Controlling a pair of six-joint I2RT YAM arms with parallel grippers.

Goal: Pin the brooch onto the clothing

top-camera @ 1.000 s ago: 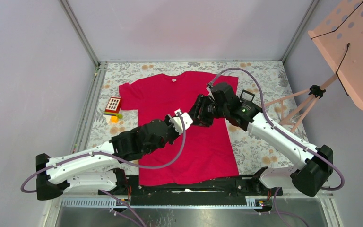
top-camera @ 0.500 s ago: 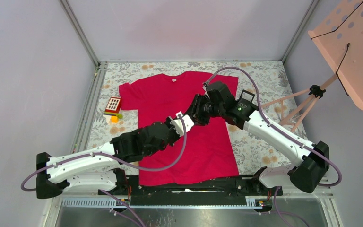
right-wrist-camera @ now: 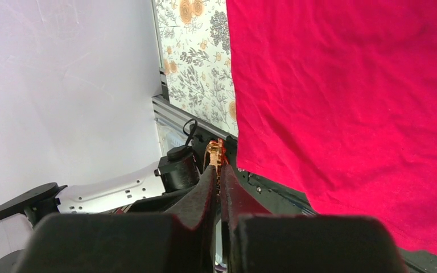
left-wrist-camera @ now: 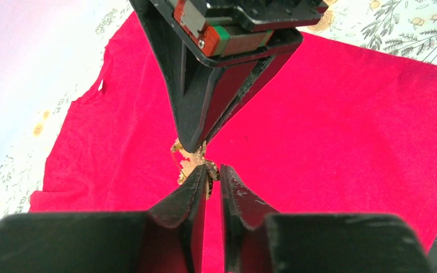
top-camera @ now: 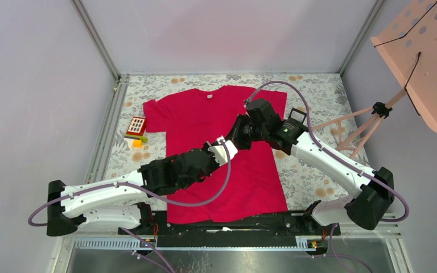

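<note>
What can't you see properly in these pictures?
Left wrist view: the brooch is half covered by the right gripper and left gripper; its pin is too small to see.
Right wrist view: only a sliver shows between the fingers.
Top view: both grippers hide it completely.

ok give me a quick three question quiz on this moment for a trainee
1. True or false: the brooch lies flat on the tablecloth.
2. Where do the left gripper and the right gripper meet? A over the red T-shirt; B over the tablecloth; C against the back wall.
3. Fill in: in the right wrist view, the right gripper is shut on the ____.
Key: 1 false; 2 A; 3 brooch.
</note>
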